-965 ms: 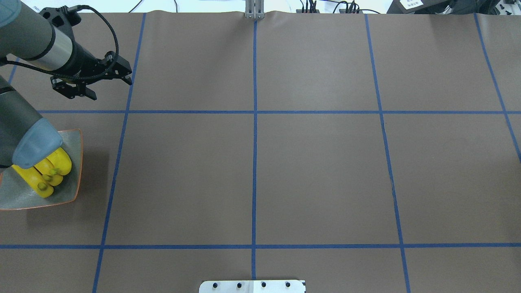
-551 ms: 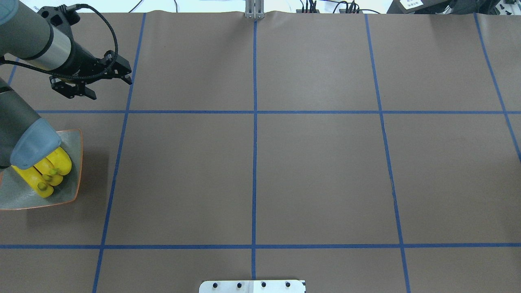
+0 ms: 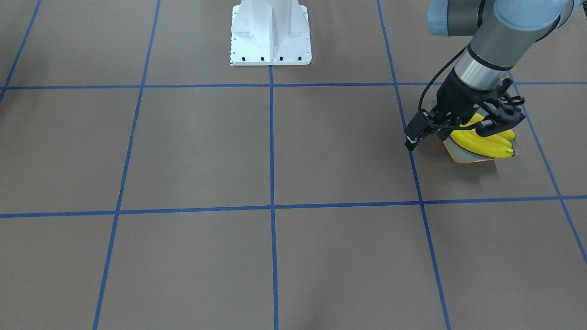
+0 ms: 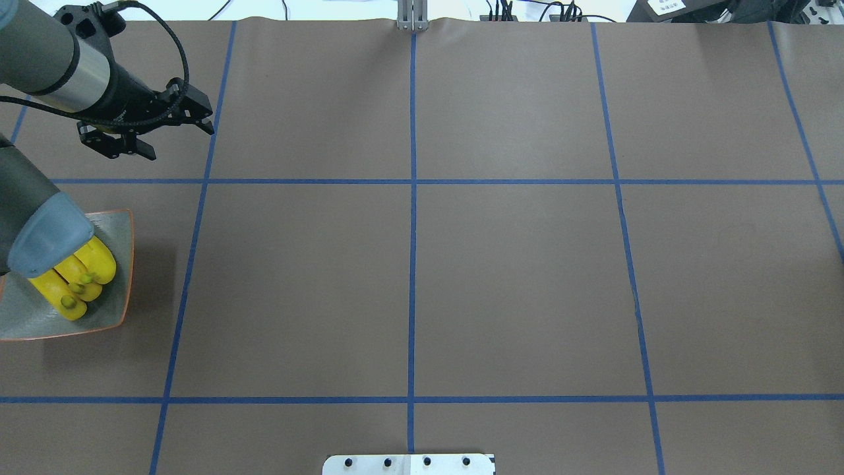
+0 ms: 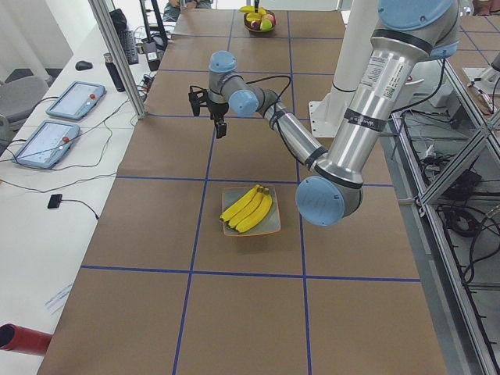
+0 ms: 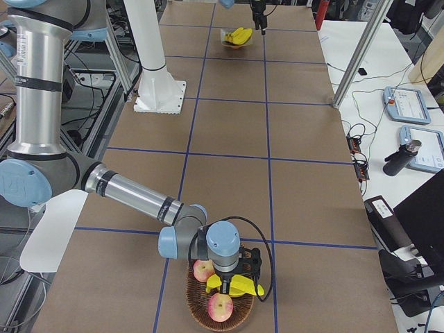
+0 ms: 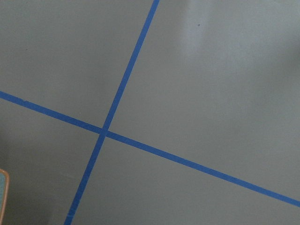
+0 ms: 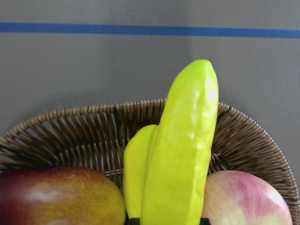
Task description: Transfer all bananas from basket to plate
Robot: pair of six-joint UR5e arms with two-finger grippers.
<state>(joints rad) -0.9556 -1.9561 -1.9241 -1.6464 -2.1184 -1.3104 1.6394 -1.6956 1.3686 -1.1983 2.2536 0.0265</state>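
Three yellow bananas (image 4: 82,280) lie side by side on the square orange-rimmed plate (image 4: 122,244) at the table's left end, also seen as bananas (image 5: 248,209) on the plate (image 5: 275,226). My left gripper (image 4: 179,142) hovers open and empty beyond the plate, over the brown table. At the far right end, the wicker basket (image 6: 201,320) holds fruit. My right gripper (image 6: 236,277) is over it, shut on a banana (image 8: 183,154) that fills the right wrist view above the basket (image 8: 84,126).
In the basket are red-yellow apples (image 6: 203,269) and a mango (image 8: 56,197). The white robot base (image 3: 270,32) stands at the table's middle edge. Metal posts (image 6: 357,52) and tablets (image 5: 74,98) flank the table's far side.
The left arm has risen slightly, its gripper still open. The bananas on the plate have not moved.
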